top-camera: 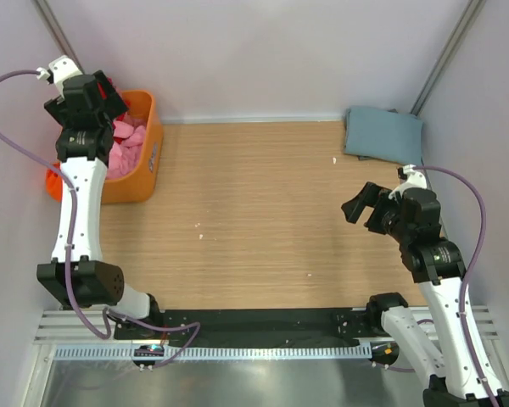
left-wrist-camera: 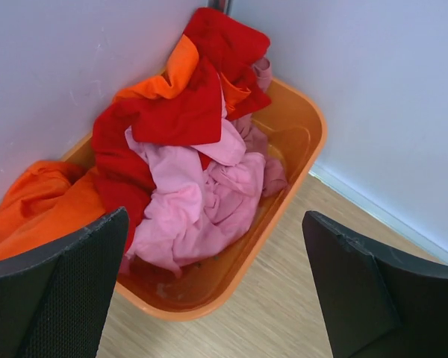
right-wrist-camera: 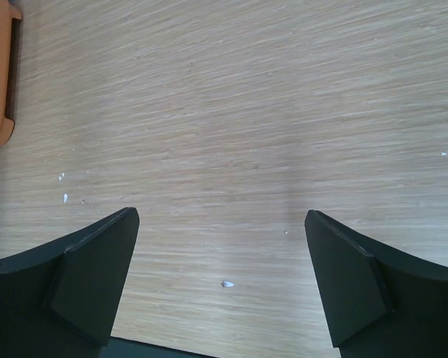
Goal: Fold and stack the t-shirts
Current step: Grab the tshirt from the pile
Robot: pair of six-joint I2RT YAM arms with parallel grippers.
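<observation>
From above, our left gripper [top-camera: 104, 96] hangs over the basket [top-camera: 151, 144] in the far left corner, jaws apart, placed to reach in for a shirt. A grey-blue shirt [top-camera: 383, 134] lies folded in the far right corner, likely the start of the stack. Our right gripper [top-camera: 365, 202] hovers over the bare table [top-camera: 254, 212], jaws wide and holding nothing, probably ready to help spread cloth.

Through the left wrist, the pink shirt [left-wrist-camera: 201, 186], red shirt [left-wrist-camera: 172, 112] and orange shirt [left-wrist-camera: 45, 205] lie crumpled together in the basket, with pink nearest.

Through the right wrist we see only wood between the parted fingers [right-wrist-camera: 82, 276].
</observation>
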